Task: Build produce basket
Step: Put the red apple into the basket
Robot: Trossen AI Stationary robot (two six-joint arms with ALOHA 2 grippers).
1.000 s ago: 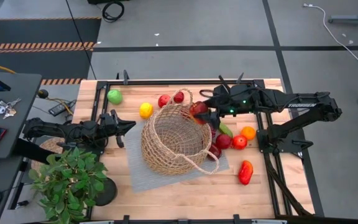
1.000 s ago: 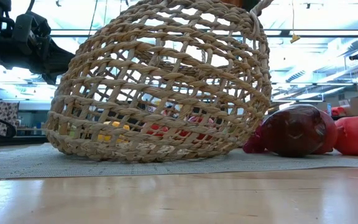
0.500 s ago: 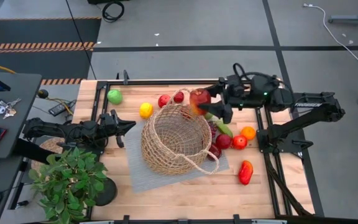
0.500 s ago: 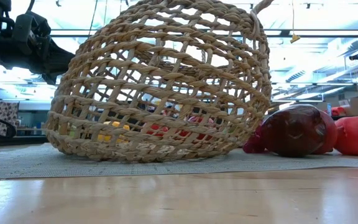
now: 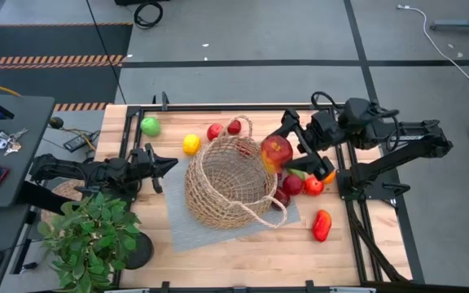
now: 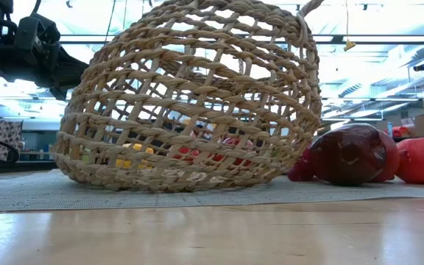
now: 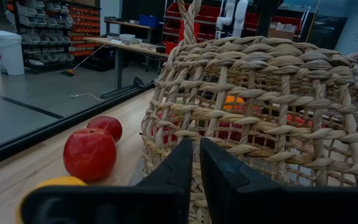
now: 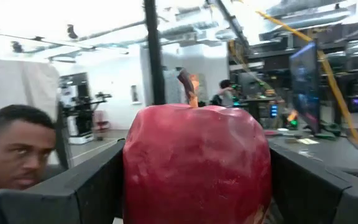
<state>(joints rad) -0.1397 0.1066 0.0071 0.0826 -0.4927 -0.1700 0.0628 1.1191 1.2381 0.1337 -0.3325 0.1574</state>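
The tan wicker basket point(image 5: 229, 183) lies tilted on a grey mat point(image 5: 210, 232), its opening up. My right gripper point(image 5: 285, 151) is shut on a red apple point(image 5: 276, 151), high over the basket's right rim. My left gripper point(image 5: 169, 164) is shut and level just off the basket's left wall point(image 7: 241, 118), holding nothing. On the table lie other produce: a green apple point(image 5: 150, 125), a lemon point(image 5: 190, 144), two red apples point(image 5: 214, 131), an orange point(image 5: 325, 172) and a red pepper point(image 5: 322, 225). My right gripper pinches the red apple's two opposite sides point(image 8: 132, 174) between its fingers point(image 8: 95, 183). The fingers come about level from the table's right side. The apple is lifted clear of table and basket, upright, its stem point(image 8: 188, 87) up.
A leafy potted plant point(image 5: 88, 232) stands at the near left corner. More red fruit point(image 5: 292, 185) and a green pear point(image 5: 297, 171) crowd the basket's right side, dark red ones point(image 6: 348, 153) in the low view. A person point(image 8: 14, 152) shows beyond the table.
My right gripper has risen from beside the basket's far right rim with the red apple. It has tipped up from pointing down toward level and has rolled. The apple now hangs upright, clear, above the basket's right rim. The basket has not moved.
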